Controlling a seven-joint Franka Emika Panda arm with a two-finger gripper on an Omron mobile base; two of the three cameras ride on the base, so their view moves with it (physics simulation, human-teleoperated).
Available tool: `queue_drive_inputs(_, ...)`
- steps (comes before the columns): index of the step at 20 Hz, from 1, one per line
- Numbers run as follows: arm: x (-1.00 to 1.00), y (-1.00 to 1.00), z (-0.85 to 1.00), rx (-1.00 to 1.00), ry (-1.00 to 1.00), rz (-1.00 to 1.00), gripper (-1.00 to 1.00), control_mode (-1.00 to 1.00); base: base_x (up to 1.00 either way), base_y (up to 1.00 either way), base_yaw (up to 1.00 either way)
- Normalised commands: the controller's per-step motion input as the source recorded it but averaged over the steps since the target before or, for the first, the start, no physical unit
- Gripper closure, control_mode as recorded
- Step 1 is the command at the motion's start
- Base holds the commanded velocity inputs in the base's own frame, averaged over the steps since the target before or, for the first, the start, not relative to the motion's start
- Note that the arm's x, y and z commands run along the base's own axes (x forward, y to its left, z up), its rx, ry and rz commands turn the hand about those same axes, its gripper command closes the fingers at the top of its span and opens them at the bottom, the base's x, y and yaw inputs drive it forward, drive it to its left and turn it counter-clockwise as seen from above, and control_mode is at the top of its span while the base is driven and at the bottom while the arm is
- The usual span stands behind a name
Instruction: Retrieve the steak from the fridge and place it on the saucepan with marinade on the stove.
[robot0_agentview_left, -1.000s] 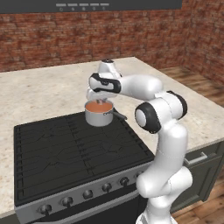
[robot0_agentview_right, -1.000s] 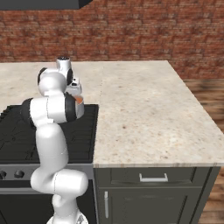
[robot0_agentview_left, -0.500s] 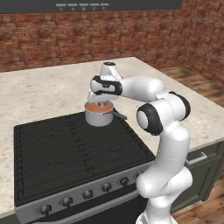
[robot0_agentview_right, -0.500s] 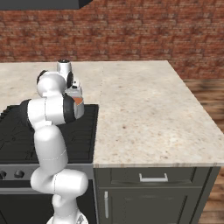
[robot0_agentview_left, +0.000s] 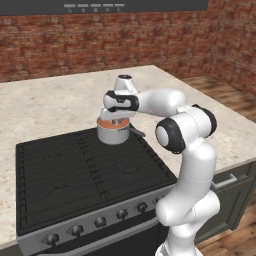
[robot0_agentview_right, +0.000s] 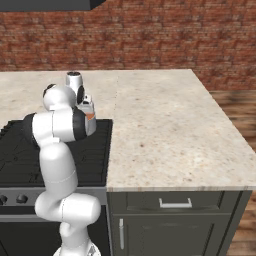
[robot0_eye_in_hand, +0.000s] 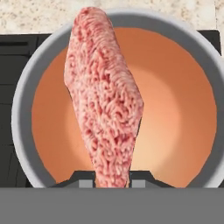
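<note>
Claw (robot0_eye_in_hand: 112, 181) clamped on steak (robot0_eye_in_hand: 105, 105) | over saucepan (robot0_eye_in_hand: 26, 87) marinade (robot0_eye_in_hand: 175, 109) | no legible writing

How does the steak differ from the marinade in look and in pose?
The steak is pinkish-red with a rough, grainy surface; the marinade is smooth orange-red liquid. The steak hangs on edge, clamped in the end effector; the marinade lies flat in the saucepan. The steak is a long narrow slab; the marinade has a round surface. Both are reddish and line up over the saucepan on the stove.

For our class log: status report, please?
Fingers shut on steak. Steak hangs above marinade in saucepan. Nothing in the way.
</note>
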Motion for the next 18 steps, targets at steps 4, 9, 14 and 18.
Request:
queue_drive_inputs(4, 0.03, 0.0, -0.07, 0.0, 0.0, 0.0, 1.0, -1.0, 0.0, 0.0, 0.0)
queue_drive_inputs(9, 0.0, 0.0, -0.06, 0.0, 0.0, 0.0, 1.0, -1.0, 0.0, 0.0, 0.0)
queue_drive_inputs(14, 0.0, 0.0, -0.16, 0.0, 0.0, 0.0, 1.0, -1.0, 0.0, 0.0, 0.0)
queue_drive_inputs(18, 0.0, 0.0, -0.29, 0.0, 0.0, 0.0, 1.0, -1.0, 0.0, 0.0, 0.0)
